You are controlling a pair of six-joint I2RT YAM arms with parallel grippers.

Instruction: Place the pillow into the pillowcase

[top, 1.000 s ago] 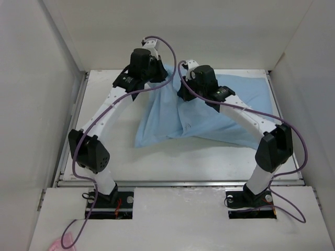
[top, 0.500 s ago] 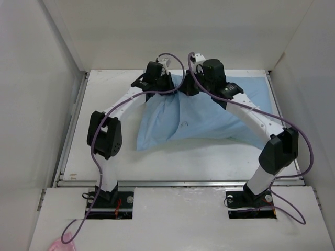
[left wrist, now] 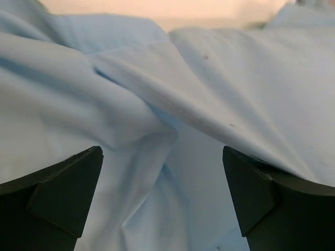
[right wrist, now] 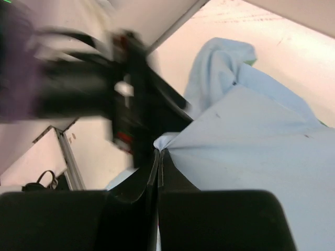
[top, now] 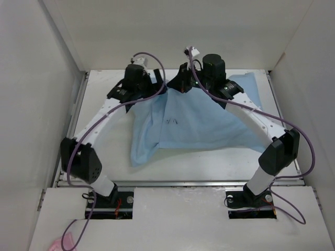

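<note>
One pillowcase (top: 193, 125), right gripper (right wrist: 158, 159) pinching it, left gripper (left wrist: 162, 201) spread

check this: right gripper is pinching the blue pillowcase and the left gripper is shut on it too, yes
Not quite. The right gripper is shut on the pillowcase, but the left wrist view shows the left gripper open, jaws spread with fabric between them.

White table (top: 104, 157), light blue pillowcase (top: 199, 125) draped over its far half
</note>
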